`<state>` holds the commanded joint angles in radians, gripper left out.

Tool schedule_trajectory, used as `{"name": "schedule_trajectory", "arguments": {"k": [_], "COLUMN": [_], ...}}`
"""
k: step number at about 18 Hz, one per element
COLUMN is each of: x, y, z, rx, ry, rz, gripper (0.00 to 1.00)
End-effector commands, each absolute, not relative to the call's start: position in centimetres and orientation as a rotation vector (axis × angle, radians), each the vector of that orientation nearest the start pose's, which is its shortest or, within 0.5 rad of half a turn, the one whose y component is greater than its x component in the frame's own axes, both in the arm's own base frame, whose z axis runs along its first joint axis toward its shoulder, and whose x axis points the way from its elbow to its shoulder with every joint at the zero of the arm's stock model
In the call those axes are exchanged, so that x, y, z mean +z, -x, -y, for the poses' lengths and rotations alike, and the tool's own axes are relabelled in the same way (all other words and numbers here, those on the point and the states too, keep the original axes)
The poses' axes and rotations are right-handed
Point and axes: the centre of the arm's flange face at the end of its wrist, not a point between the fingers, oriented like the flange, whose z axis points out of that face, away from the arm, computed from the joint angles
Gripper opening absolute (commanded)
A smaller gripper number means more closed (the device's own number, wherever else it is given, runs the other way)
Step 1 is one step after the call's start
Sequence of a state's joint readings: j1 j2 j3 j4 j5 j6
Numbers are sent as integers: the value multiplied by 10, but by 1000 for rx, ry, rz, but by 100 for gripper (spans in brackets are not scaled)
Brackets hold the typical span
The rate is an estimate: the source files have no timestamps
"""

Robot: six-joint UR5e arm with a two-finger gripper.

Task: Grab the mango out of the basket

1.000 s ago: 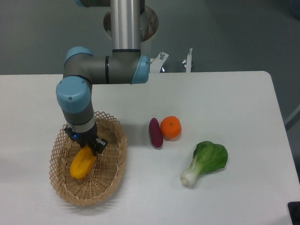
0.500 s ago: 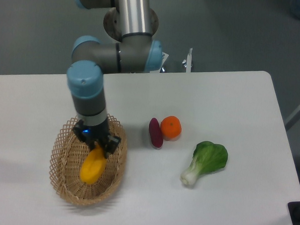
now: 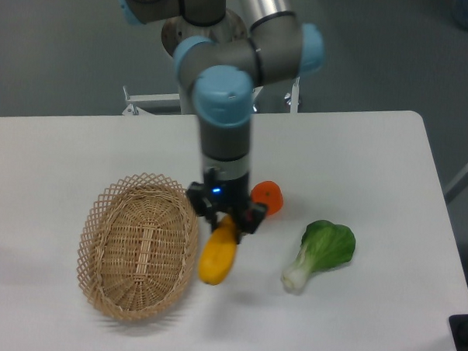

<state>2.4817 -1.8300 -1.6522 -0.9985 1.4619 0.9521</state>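
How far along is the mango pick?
Done: the mango is out of the basket, which now shows nothing inside. In hand: the gripper is shut on the mango's upper end, and the fruit hangs just right of the basket rim, apparently above the table. Left: little, the pick itself looks complete. The orange and bok choy sit untouched to the right.

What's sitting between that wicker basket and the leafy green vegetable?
In the camera view, the mango hangs there, held by the gripper, between the basket and the green vegetable.
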Motion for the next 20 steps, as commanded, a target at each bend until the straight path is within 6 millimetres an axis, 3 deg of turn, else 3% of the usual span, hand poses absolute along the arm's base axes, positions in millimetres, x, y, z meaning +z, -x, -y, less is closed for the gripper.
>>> {"name": "schedule_trajectory", "arguments": {"k": [3,8,13,20], "x": [383,392,392,389], "y": [419,454,474,477], "z": [-456,-425,-407,-403], "rx": [199,207,226,222], "ry": [2920,2938,2942,2945], "rz": [-130,-231,-275,-279], "gripper": [44,44,44,44]}}
